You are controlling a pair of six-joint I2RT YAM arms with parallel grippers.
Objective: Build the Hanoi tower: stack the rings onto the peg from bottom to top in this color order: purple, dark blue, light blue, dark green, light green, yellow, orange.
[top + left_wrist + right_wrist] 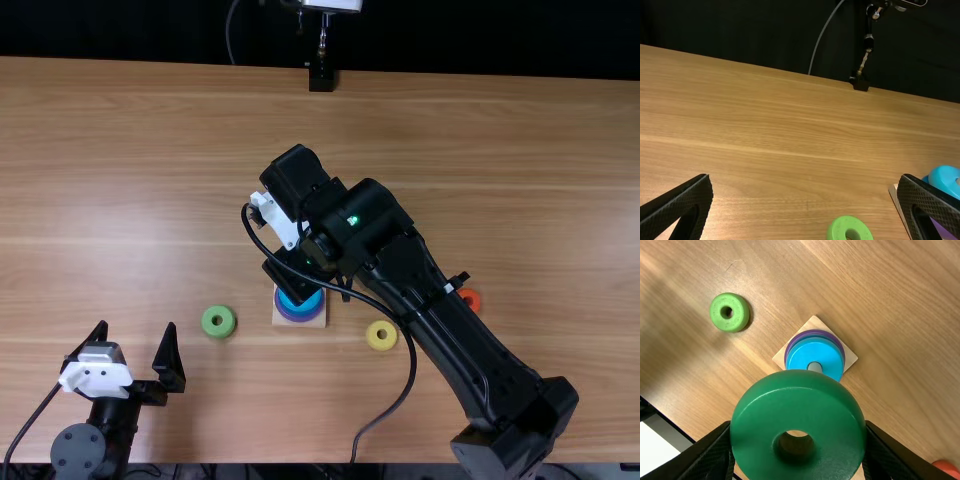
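Fingers of the left gripper (pixel 138 328) stand wide apart over the near left part of the table (pixel 120 200), with nothing between them; the same spread shows in the left wrist view. Right of them, well clear of both, the light green ring (pixel 228 328) lies flat on the wood, closer to the table's near edge than to its far one.

Next along, between the light green and yellow rings, I have the square wooden base (pixel 280 319); the purple ring (pixel 301 315) sits on it, the dark blue ring (pixel 925 179) above that, the light blue ring (pixel 295 303) on top; the tip of the peg (pixel 815 367) rises through the light blue hole.

Over by this stack I have the right gripper (pixel 297 272), its fingers parted by the width of the dark green ring (pixel 790 400) and clamped against its opposite sides; the ring is held off the table, hole uncovered, close by the peg and not around it.

Farther right, the yellow ring (pixel 372 342) lies flat, apart from the base, towards the table's near edge; beyond it the orange ring (pixel 469 298) lies beside the right arm (pixel 450 315), partly covered by it.
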